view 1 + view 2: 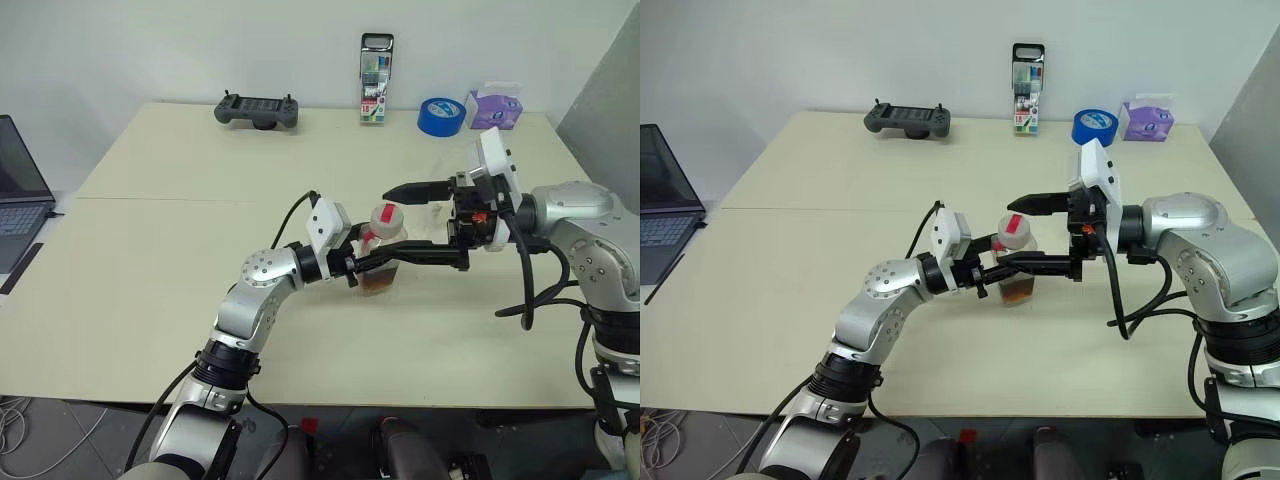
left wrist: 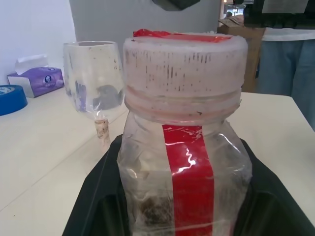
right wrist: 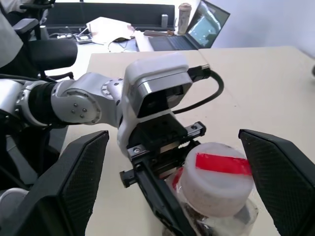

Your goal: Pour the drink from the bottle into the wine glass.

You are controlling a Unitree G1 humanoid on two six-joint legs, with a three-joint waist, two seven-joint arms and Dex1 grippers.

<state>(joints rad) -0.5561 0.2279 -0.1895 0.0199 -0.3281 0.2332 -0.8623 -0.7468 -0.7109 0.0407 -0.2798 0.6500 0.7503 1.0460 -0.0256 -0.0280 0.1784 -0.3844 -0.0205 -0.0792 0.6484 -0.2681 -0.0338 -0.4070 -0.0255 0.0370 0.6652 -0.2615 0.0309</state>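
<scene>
- Near centre of the pale table (image 1: 150, 300): left gripper (image 1: 992, 273) pressed shut on the bottle (image 1: 1017, 262), black fingers clamping its body from the left, just under the whitish cap (image 3: 216, 184).
- Cap on, a strip of red tape across its top and down the clear side; the drink (image 1: 379, 283) pooled dark and low in the bottom of the upright bottle.
- Right gripper (image 1: 1025, 235) reaching in from the right, jaws spread wide, one finger above and beyond the cap, the other passing in front of the bottle's body; neither pad seen touching yet.
- Likely step in hand: closing on the cap to unscrew it, with pouring not yet begun.
- Just beyond and right of the bottle: the wine glass (image 2: 93, 76), upright, apparently empty, largely masked by the right arm in the head views.
- Risk one: cap gripped off-centre, or the taped strip resisting the twist, turning the whole bottle inside the left grip instead of loosening.
- Risk two: thin plastic squeezed harder once uncapped, pushing liquid up and over the rim.
- Risk three: right wrist swinging during the twist and clipping the nearby glass, top-heavy on its thin stem.
- Far edge, well apart: game controller (image 1: 257, 110), marker case (image 1: 376, 80), blue tape roll (image 1: 441, 116), purple tissue box (image 1: 496, 108).
</scene>
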